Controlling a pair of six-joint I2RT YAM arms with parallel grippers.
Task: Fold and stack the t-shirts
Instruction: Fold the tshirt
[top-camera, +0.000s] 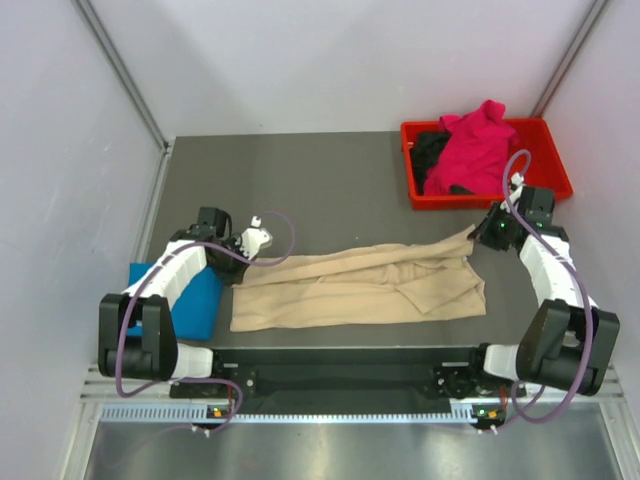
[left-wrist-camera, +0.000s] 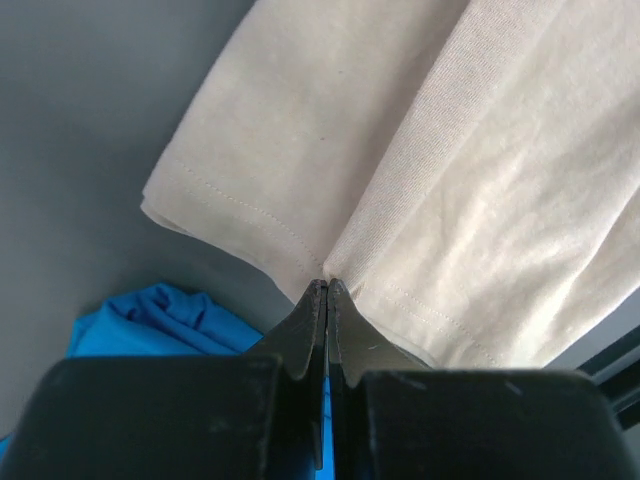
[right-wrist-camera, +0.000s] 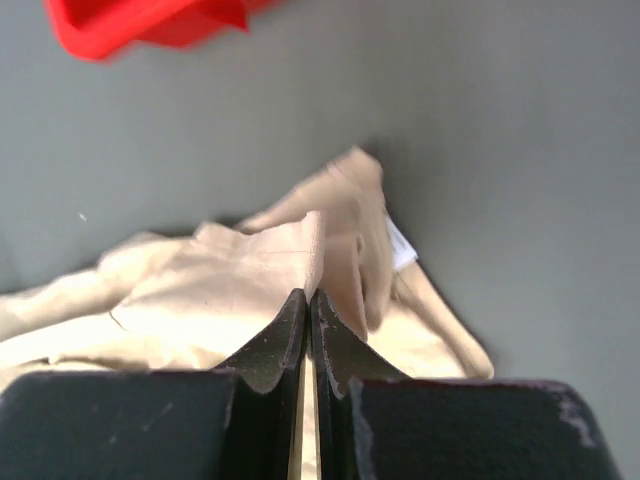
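Both ends of beige-tan t-shirt (top-camera: 360, 285) pinched: left claw (left-wrist-camera: 327, 285) shut on hem, right claw (right-wrist-camera: 308, 295) on opposite end; cloth lay on bench (top-camera: 300, 190).
We judged an uneven pull could slip either thin pinch, bunching the fold.

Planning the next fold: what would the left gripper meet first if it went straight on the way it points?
The soft beige-tan cloth t-shirt; the left gripper sits shut at its stitched hem, seemingly pinching it.
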